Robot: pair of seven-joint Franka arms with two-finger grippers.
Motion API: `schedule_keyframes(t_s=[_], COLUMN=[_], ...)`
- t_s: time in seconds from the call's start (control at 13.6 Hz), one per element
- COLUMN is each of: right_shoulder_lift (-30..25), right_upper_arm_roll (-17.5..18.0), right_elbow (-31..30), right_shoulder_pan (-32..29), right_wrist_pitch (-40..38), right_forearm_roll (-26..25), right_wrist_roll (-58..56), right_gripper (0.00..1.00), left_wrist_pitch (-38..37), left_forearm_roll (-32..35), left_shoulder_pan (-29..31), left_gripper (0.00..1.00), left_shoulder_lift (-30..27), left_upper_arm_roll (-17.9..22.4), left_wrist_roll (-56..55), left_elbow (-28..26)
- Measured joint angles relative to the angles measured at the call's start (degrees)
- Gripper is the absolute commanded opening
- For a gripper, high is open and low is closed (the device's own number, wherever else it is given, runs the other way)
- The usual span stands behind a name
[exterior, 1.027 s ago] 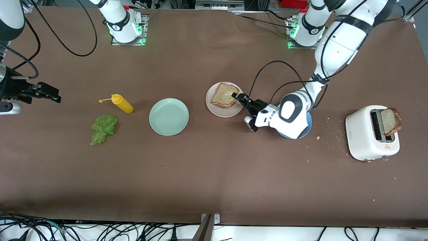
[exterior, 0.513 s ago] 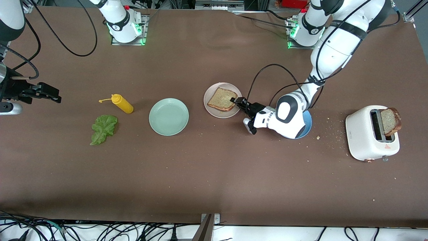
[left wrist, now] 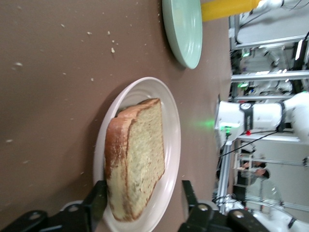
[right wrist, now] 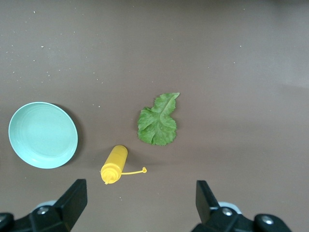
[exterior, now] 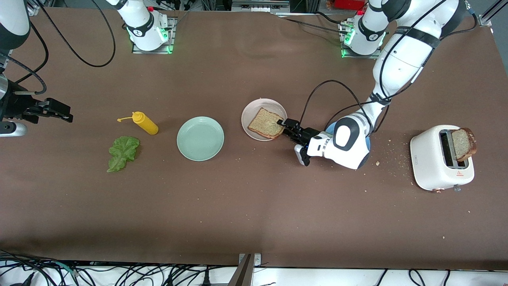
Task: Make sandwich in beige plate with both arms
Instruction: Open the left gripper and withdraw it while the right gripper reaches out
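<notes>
At the beige plate (exterior: 254,108), the left gripper (exterior: 286,128) stands with jaws parted, one finger either side of the toast (exterior: 265,123) corner and just clear of it; the slice lies in the plate. Mint plate (exterior: 200,138), mustard bottle (exterior: 145,122) and lettuce (exterior: 122,152) lie from the beige plate toward the right arm's end. Right gripper (right wrist: 140,200) waits, spread wide, over bottle and lettuce. Toaster (exterior: 441,159) holds another slice (exterior: 462,143).
</notes>
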Motion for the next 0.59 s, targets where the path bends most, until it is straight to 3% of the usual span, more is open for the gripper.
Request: schedule_keyframes(t_s=[0.37, 0.59], right_shoulder_lift=[0.04, 0.47], right_upper_arm_roll=[0.12, 0.63], right_elbow=[0.00, -0.04], right_shoulder_pan=[0.05, 0.13], right_wrist_pitch=[-0.06, -0.11], right_forearm_roll=[0.00, 0.46], right_wrist_roll=[-0.30, -7.51], right_gripper=[1.00, 1.00], left_wrist_pitch=[-0.17, -0.45], left_forearm_roll=[11.17, 19.76], left_shoulder_pan=[2.12, 3.39], left_gripper=[1.00, 1.00], left_shoulder_lift=[-3.59, -7.30], left_upper_arm_roll=[0.24, 1.55], left_wrist_roll=[-0.19, -1.14], left_elbow=[2.90, 3.55])
